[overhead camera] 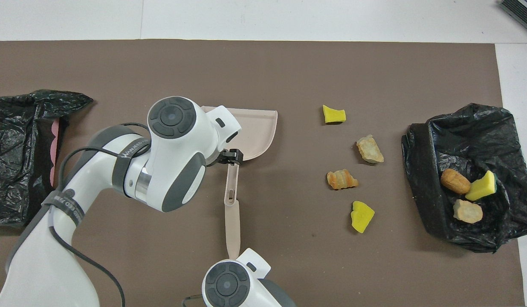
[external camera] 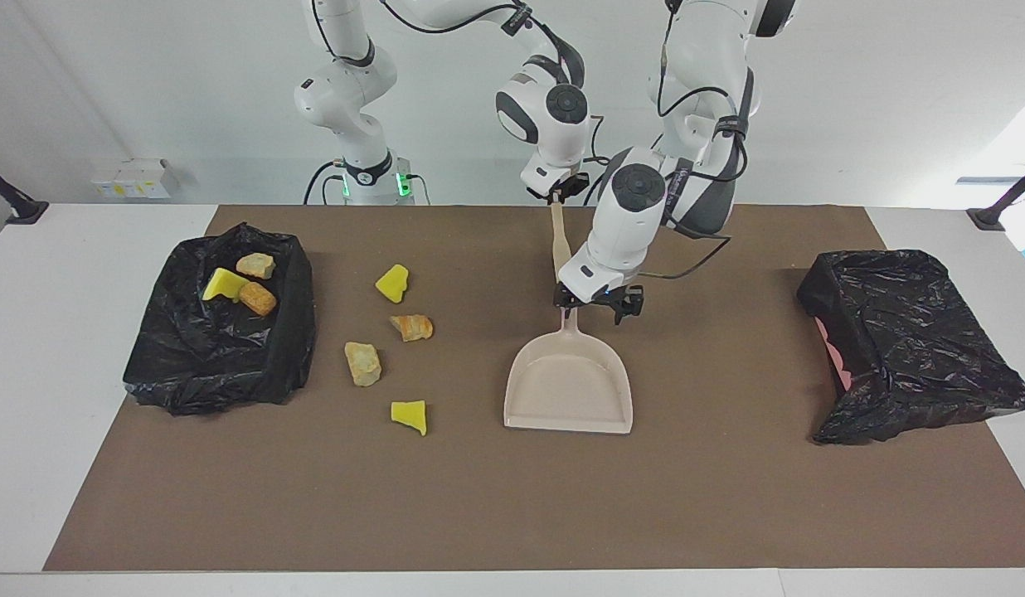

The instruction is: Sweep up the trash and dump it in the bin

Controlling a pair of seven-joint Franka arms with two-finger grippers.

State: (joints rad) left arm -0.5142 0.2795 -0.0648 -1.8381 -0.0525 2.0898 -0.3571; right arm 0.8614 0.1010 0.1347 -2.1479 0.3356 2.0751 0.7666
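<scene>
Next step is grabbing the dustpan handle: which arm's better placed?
Left. The open left gripper hangs right over the dustpan handle, while the right gripper is shut on the end of the brush nearest the robots.

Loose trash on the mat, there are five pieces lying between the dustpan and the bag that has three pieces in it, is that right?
Not quite. The overhead view shows four loose pieces on the mat, not five. They do lie between the dustpan and the bag, which has three pieces in it.
</scene>
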